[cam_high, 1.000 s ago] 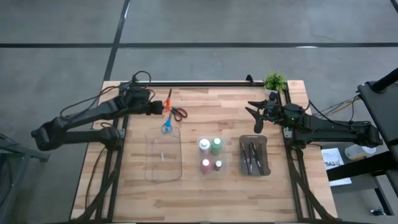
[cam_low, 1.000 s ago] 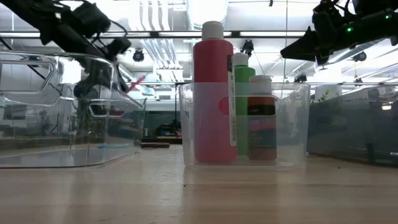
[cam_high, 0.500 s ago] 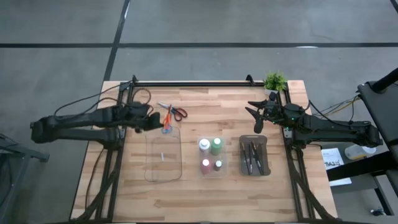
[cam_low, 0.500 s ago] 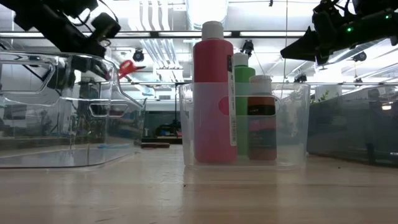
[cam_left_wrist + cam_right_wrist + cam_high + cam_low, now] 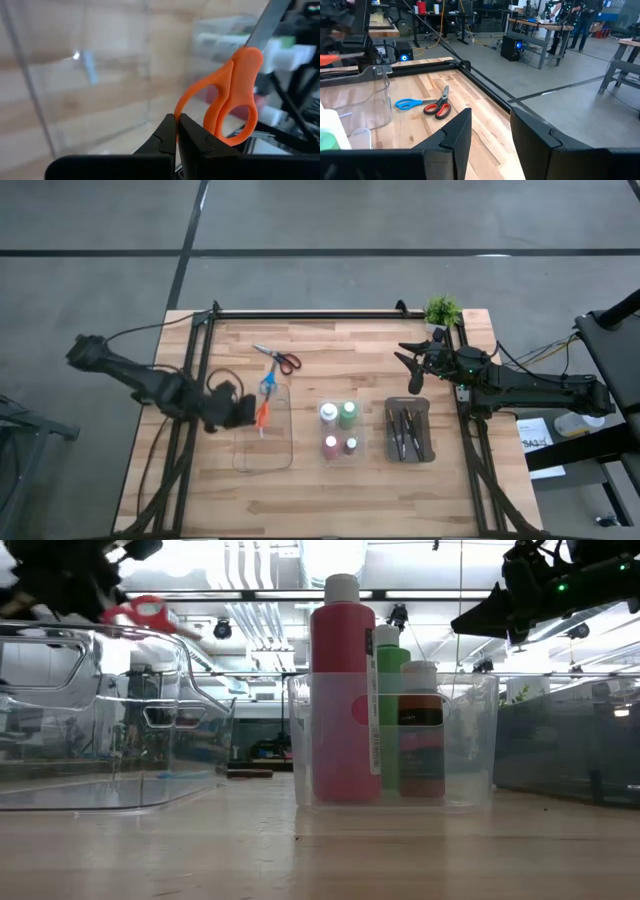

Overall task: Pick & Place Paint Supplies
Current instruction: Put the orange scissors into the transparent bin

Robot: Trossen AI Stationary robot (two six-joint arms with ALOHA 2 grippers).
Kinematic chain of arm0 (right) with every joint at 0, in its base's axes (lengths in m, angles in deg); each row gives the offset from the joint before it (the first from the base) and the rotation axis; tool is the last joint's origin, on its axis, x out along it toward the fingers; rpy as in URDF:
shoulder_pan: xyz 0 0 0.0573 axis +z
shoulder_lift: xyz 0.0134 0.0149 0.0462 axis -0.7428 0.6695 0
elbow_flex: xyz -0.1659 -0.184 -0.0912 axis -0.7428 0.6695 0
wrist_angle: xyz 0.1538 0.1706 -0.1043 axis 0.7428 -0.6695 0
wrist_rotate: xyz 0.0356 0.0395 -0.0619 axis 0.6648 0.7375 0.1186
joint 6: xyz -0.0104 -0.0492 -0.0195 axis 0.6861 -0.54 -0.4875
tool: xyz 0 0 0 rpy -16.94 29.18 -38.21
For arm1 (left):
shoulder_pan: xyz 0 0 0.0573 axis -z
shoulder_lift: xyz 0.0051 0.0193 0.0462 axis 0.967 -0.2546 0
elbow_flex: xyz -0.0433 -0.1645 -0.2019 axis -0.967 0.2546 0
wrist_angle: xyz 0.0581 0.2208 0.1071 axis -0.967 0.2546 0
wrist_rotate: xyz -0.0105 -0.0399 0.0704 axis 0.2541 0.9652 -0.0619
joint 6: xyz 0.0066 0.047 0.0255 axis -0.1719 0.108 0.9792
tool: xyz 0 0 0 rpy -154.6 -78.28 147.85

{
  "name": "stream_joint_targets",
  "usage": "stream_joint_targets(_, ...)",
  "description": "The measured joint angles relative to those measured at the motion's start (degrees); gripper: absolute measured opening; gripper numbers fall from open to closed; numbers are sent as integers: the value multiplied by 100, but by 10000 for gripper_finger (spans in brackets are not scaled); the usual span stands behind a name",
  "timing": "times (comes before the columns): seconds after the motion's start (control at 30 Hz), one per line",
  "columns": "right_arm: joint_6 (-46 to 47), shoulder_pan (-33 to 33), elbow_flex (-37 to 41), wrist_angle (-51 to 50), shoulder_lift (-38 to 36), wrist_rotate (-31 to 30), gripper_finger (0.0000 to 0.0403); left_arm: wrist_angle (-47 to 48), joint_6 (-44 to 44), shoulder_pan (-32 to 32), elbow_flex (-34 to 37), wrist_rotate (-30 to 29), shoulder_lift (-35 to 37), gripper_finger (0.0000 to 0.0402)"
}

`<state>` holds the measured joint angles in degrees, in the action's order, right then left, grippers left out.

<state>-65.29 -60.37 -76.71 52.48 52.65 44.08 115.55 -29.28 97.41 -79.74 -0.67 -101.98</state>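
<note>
Orange scissors (image 5: 231, 95) are pinched by one handle loop in the left tool (image 5: 243, 411), held above the clear tray (image 5: 283, 460) at its left rim. Right tool (image 5: 410, 365) hovers spread behind the brush tray (image 5: 427, 452)

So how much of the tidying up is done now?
The paint bottles sit in their clear bin and the brushes lie in the grey tray. The left gripper holds the orange scissors over the clear tray. The blue scissors and red scissors wait on the table.
</note>
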Motion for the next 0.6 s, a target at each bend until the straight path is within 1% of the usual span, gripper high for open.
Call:
stream_joint_targets(0.13,-1,0,0,0,0,0,131,31,-1122,625,-26,-23,-467,7)
stream_joint_targets(0.23,-1,0,0,0,-1,-2,131,35,-1646,870,-2,-1,-756,7)
stream_joint_targets(0.4,-2,0,0,0,-4,0,131,68,-1728,903,-2,75,-1060,7)
stream_joint_targets(0.6,0,0,0,0,-4,0,131,261,-1746,774,38,87,-1323,7)
